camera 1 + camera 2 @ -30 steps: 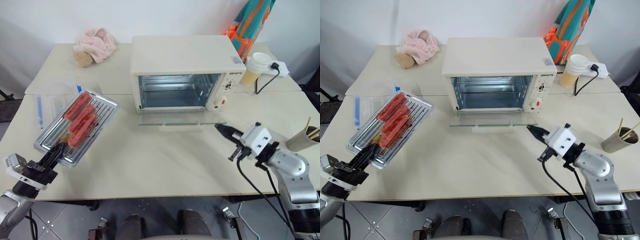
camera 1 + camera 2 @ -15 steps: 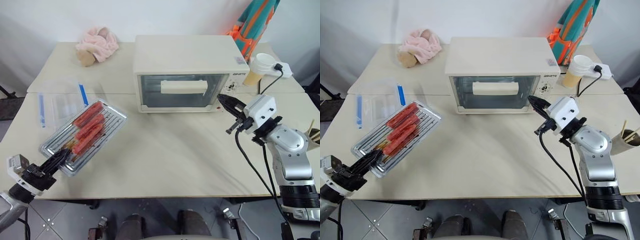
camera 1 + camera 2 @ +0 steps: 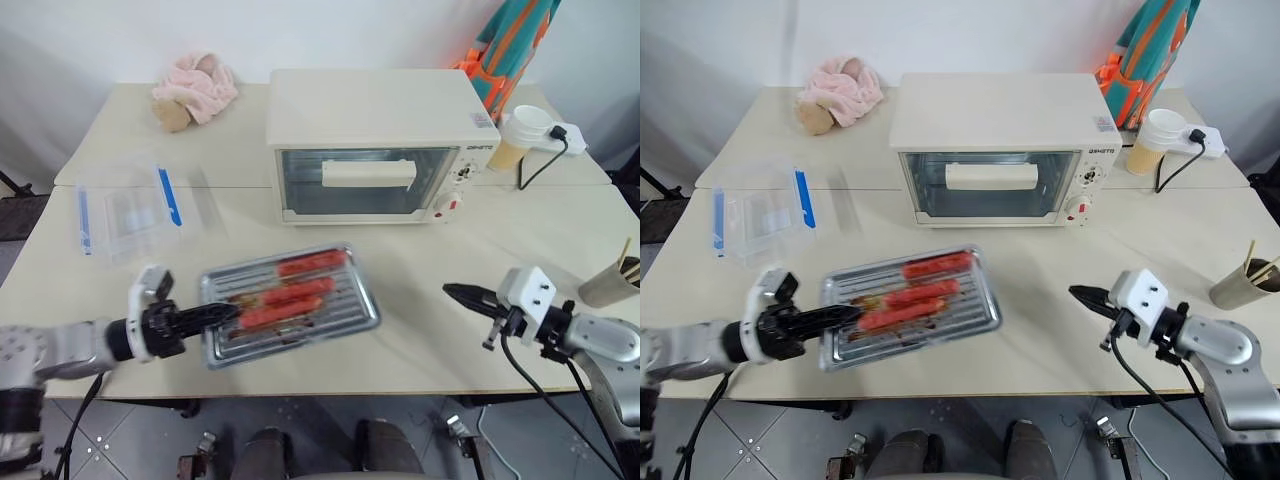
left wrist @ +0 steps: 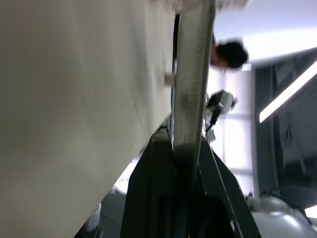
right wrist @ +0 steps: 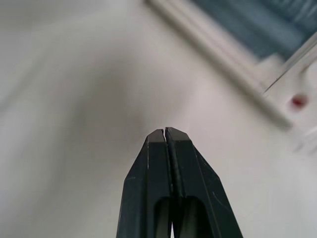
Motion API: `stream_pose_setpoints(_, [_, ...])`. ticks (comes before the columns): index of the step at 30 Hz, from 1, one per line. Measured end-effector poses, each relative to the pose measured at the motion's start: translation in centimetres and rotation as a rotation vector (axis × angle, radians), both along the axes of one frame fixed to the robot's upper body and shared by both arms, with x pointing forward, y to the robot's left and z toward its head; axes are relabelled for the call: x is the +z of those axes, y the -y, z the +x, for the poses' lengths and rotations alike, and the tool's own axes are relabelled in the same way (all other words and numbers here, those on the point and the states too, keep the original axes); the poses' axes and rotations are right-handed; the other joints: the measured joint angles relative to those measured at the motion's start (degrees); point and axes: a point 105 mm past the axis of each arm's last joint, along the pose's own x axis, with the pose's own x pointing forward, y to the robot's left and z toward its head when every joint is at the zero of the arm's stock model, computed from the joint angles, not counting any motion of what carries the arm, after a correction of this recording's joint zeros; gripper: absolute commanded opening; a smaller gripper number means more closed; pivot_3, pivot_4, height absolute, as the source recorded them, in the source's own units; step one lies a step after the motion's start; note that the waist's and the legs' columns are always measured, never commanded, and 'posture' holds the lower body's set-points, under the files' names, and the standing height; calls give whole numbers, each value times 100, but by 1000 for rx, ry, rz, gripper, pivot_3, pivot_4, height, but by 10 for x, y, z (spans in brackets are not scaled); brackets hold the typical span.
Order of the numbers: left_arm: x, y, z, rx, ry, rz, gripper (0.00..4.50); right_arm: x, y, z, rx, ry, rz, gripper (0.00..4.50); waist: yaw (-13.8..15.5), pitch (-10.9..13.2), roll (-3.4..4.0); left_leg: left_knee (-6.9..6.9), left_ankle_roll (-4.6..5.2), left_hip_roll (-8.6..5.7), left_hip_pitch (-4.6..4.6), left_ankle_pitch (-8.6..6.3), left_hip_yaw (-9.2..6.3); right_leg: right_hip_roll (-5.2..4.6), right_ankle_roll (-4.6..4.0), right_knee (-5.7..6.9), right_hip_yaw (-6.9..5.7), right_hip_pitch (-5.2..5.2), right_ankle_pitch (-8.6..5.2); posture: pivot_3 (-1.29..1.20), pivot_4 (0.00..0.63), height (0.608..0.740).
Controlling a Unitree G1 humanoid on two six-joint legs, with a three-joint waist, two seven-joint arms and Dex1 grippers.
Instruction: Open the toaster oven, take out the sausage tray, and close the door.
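The cream toaster oven (image 3: 380, 110) stands at the middle back of the table, and its glass door (image 3: 360, 180) is closed, with the bar handle (image 3: 368, 174) up against the front. The silver sausage tray (image 3: 352, 310), carrying three reddish sausages (image 3: 288, 295), lies roughly level over the front middle of the table. My left gripper (image 3: 215, 313) is shut on the tray's left edge; the left wrist view shows the tray's rim (image 4: 190, 89) clamped between the fingers. My right gripper (image 3: 455, 292) is low over the table at the front right, shut and empty, pointing left with its tips (image 5: 165, 131) together.
A clear plastic box with blue clips (image 3: 130, 210) lies at the left. A pink cloth (image 3: 195, 88) is at the back left. A paper cup (image 3: 520, 135) and a power strip (image 3: 565, 135) sit right of the oven. A cup with sticks (image 3: 612, 282) stands at the right edge.
The oven door went from lying open to shut. My left gripper swung the tray from the left side to the front middle. My right gripper dropped from the oven front to the table's right.
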Motion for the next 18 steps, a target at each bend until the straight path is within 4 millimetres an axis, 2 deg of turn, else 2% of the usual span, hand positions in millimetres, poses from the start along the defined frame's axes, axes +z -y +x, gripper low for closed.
stream_pose_setpoints(3, [-1, 26, 12, -96, 20, 43, 0, -3, 2, -12, 0, -48, 0, 47, 35, 0, 0, 5, -3, 2, 1, 1, 0, 9, 0, -1, 0, 0, 1, 0, 150, 740])
stream_pose_setpoints(6, [-8, 41, 22, -129, 8, 81, 0, -5, 0, -26, 19, -103, -6, 47, 74, 0, 0, 6, -4, 4, 1, 1, 0, 16, 0, -6, 1, 0, 1, 0, 150, 740])
stream_pose_setpoints(8, [-16, 50, 29, -142, -9, 120, 0, -15, -4, -41, 46, -184, -15, 47, 95, 0, 0, 6, -4, 3, -1, 1, 3, 19, 0, -12, 0, 3, 1, 0, 150, 740])
stream_pose_setpoints(10, [-23, 57, 33, -153, -24, 149, 0, -21, -7, -53, 68, -246, -22, 47, 119, 0, -1, 11, -4, 1, -2, 2, 4, 18, 2, -13, 0, 4, 2, 0, 150, 740])
stream_pose_setpoints(14, [-22, 73, 49, -156, -4, 167, 0, -27, -5, -72, 79, -340, -39, 47, 239, 0, 0, 20, -2, -3, 0, 4, 18, 17, 4, -19, -2, 12, 7, 0, 150, 740])
stream_pose_setpoints(18, [-22, 78, 56, -155, 2, 173, 0, -20, -4, -76, 78, -342, -47, 47, 245, -1, 0, 21, -2, -2, 10, 4, 15, 16, 4, -25, -5, 27, 9, 0, 150, 740])
